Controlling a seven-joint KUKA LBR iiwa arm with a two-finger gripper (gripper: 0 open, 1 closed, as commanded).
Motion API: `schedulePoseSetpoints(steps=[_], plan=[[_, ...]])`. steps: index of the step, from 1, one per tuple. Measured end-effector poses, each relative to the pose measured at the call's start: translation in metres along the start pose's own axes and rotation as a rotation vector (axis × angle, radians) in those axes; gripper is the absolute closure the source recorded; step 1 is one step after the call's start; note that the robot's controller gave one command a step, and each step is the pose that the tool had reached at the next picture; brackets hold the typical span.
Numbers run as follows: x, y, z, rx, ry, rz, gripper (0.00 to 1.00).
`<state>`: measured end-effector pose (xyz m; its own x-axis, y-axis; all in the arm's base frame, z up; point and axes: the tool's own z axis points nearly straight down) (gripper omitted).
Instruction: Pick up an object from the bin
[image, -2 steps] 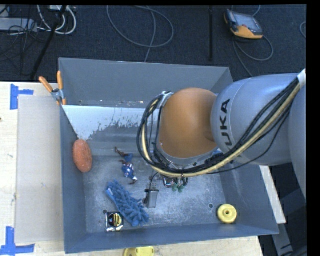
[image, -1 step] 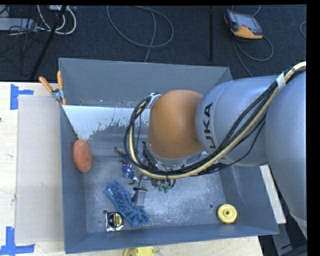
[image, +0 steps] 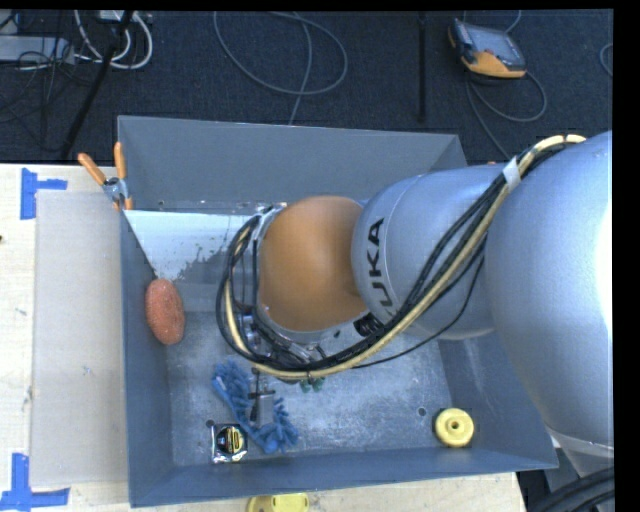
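Arm's orange cover (image: 305, 265) & cables hide most of the gripper (image: 262, 393). Only a dark bit pokes out below, directly over a blue floppy thing (image: 240, 392) on the bin (image: 380, 405) floor, lower left of the view. Can't tell if the jaws are open or closed, or if they've got anything. Blue thing is partly covered too. Just beside it, nr the lower wall: small black/yellow tape measure (image: 229, 441). Orange-brown oval lump (image: 165, 311) by the left wall, well apart. Yellow round piece (image: 454, 427) lower right.
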<state>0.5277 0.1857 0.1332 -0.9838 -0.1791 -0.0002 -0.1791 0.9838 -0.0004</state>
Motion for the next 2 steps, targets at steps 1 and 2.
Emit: schedulePoseSetpoints(steps=[1,2], plan=[[0.001,0.005,0.019,-0.001,0.002,0.050,0.00],[0.012,0.002,0.030,0.000,0.002,0.253,0.00]])
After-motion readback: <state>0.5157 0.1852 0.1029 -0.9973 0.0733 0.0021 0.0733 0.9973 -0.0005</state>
